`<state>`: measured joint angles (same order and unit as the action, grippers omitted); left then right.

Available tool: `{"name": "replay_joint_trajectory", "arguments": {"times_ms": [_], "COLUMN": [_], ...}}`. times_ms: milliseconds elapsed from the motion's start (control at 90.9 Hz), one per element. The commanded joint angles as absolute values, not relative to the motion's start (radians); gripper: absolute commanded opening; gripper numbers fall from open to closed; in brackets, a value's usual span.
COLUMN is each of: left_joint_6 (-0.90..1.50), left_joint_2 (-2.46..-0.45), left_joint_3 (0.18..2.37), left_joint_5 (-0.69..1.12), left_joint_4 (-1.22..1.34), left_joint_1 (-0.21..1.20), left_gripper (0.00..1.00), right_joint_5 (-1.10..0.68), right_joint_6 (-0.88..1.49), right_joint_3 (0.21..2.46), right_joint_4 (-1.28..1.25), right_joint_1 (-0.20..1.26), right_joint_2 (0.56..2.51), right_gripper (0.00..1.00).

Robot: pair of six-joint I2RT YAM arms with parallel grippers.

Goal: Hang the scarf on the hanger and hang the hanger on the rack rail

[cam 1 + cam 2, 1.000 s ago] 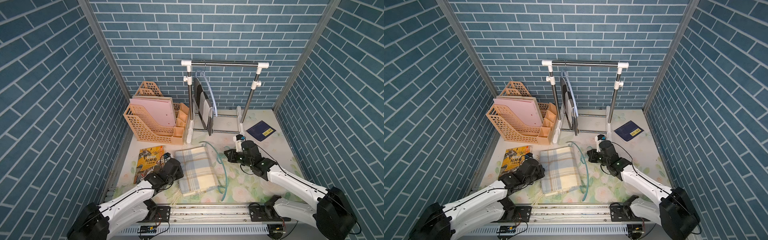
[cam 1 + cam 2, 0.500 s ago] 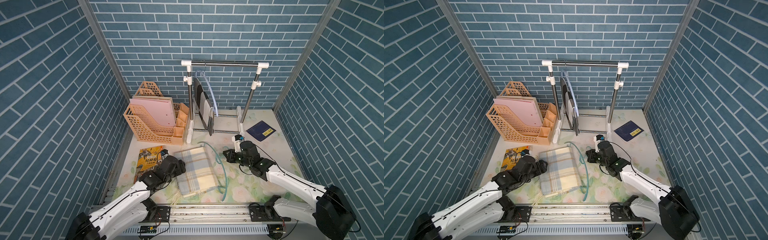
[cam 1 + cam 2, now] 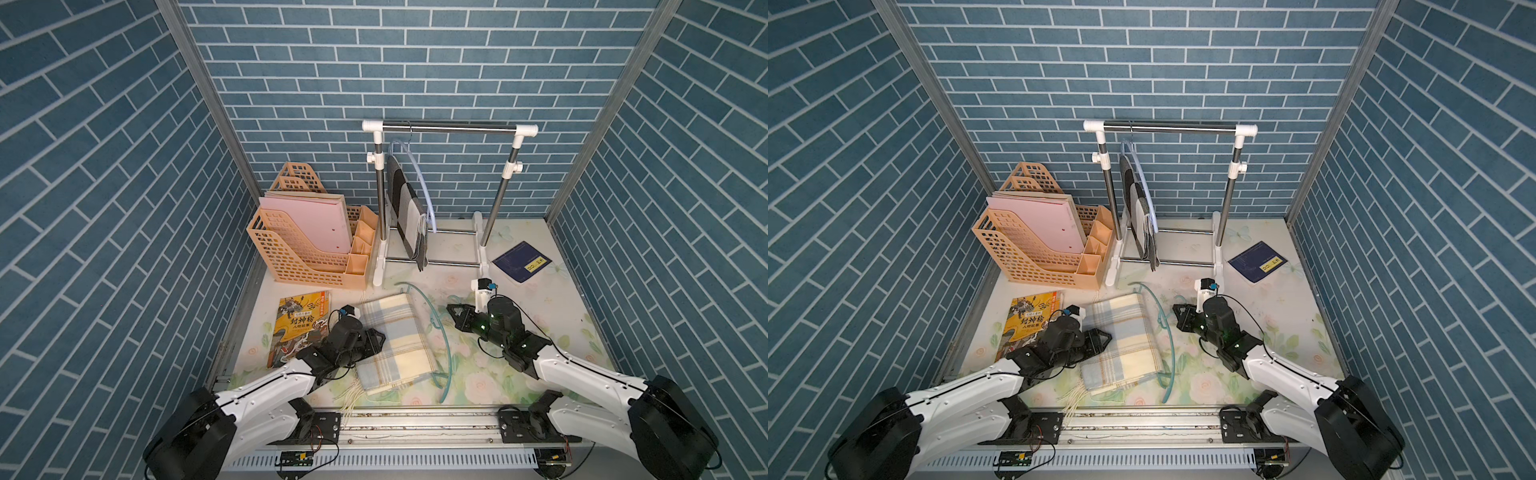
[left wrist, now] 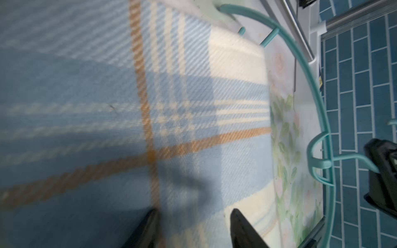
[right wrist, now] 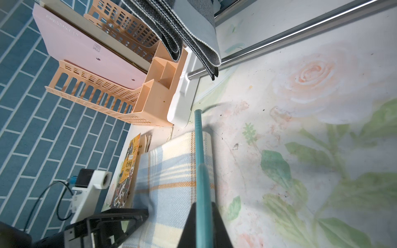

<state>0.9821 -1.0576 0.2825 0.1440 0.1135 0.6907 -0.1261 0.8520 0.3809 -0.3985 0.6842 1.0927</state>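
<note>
Left wrist view: my left gripper point(image 4: 193, 227) hovers just over the plaid scarf point(image 4: 129, 107), fingers spread with nothing between them. The scarf lies folded flat on the table between the two arms, not hung on anything yet. Just beside it, in the right wrist view, my right gripper point(image 5: 203, 216) is clenched on the teal hanger point(image 5: 199, 137), whose rod runs along the scarf's edge; I cannot tell whether it touches the cloth. I judge this to be the pick-up step. The next move is to pinch the edge under my left fingers, lift without spilling the folds, then feed the cloth over the hanger's bar. Farthest off, the clothes rail point(image 3: 449, 128) already carries a grey scarf point(image 3: 405, 216).
</note>
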Motion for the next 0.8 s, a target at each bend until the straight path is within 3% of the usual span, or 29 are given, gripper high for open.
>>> {"name": "replay_joint_trajectory", "arguments": {"times_ms": [0, 253, 561, 792], "left_joint_6": [0.989, 0.972, 0.923, 1.018], "left_joint_2": [-1.086, -1.059, -0.833, -0.88], "left_joint_3": [0.262, 0.256, 0.463, 0.475], "left_joint_5": [0.166, 0.159, 0.056, 0.122], "left_joint_4": [0.223, 0.161, -0.012, 0.301], "left_joint_1": [0.695, 0.695, 0.695, 0.717], "left_gripper": [0.52, 0.51, 0.78, 0.81], "right_joint_5": [-0.102, -0.109, -0.007, 0.037], "right_joint_6": [0.915, 0.901, 0.734, 0.665], "right_joint_3": [0.36, 0.352, 0.591, 0.824], "right_joint_4": [-0.554, -0.655, -0.13, 0.202], "right_joint_1": [0.703, 0.711, 0.72, 0.739], "right_joint_2": [1.077, 1.028, 0.96, 0.988], "right_gripper": [0.0, 0.0, 0.0, 0.0]}}
